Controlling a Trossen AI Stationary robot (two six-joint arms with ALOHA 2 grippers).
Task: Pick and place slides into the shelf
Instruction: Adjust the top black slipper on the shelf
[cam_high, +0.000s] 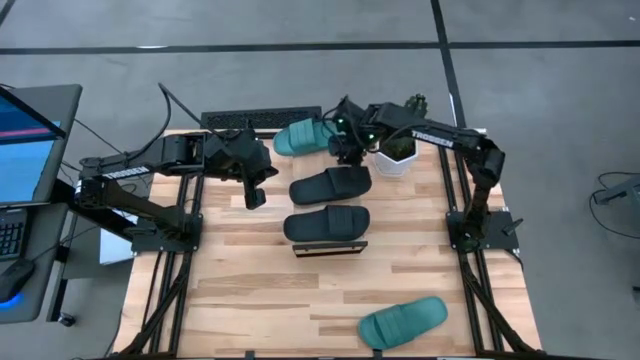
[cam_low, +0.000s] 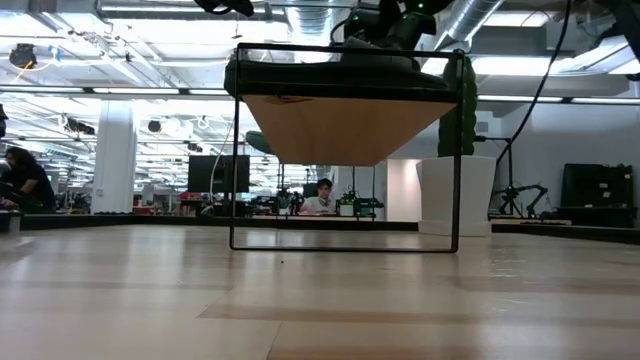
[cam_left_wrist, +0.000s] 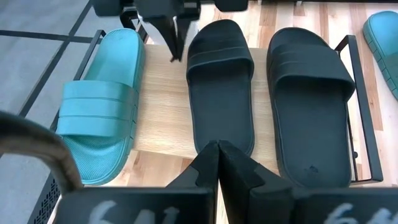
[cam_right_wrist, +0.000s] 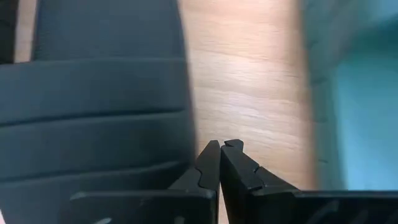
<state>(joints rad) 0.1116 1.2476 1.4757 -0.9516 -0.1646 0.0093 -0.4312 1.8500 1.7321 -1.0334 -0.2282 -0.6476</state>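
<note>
The shelf (cam_high: 330, 247) stands mid-table, its wood plank (cam_left_wrist: 165, 93) on a black frame. Three slides lie across its top: a teal one (cam_high: 305, 137) at the far end, then two black ones (cam_high: 330, 184) (cam_high: 327, 223). Another teal slide (cam_high: 403, 322) lies sole-down on the table near the front right. My right gripper (cam_left_wrist: 176, 53) is shut and points down over the bare strip of plank between the teal slide (cam_left_wrist: 99, 124) and the nearer black slide (cam_left_wrist: 221, 87). My left gripper (cam_high: 255, 195) is shut and hangs left of the shelf, holding nothing.
A white pot with a green plant (cam_high: 395, 155) stands just right of the shelf's far end, close to my right arm. A black perforated panel lies along the table's far edge. A laptop (cam_high: 25, 140) sits off the table's left side.
</note>
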